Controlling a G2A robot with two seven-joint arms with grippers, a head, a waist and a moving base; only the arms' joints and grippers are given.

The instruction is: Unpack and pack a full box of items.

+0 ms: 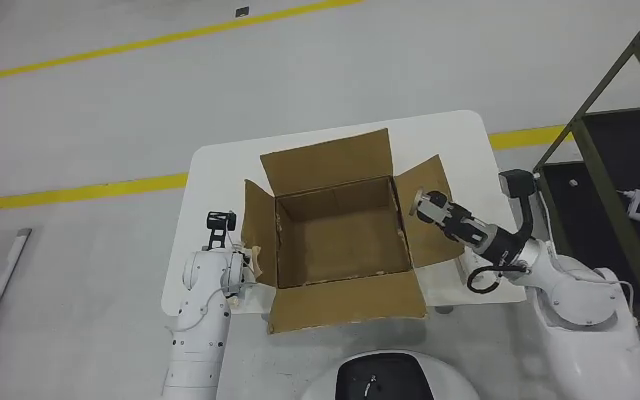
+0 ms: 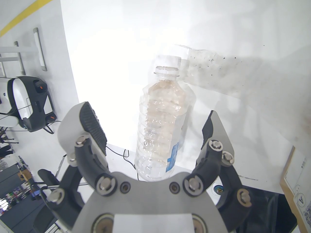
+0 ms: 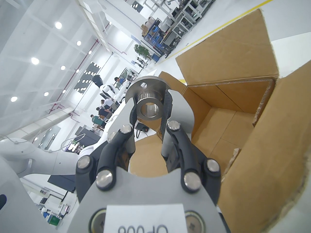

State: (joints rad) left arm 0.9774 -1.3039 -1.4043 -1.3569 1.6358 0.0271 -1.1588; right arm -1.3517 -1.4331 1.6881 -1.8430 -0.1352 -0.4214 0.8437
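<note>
The grey floor (image 1: 100, 110) carries yellow lines (image 1: 170, 38).

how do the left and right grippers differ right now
The left gripper is open, a clear plastic bottle between its fingers, untouched by them; the right gripper is shut on a metal flanged sleeve. The left gripper is over the white table, the right gripper by the open cardboard box. Both share one build.

White glossy arms (image 1: 195, 310); hands (image 2: 148, 113): black links, silver screws, ribbed pads (image 2: 93, 127).
</note>
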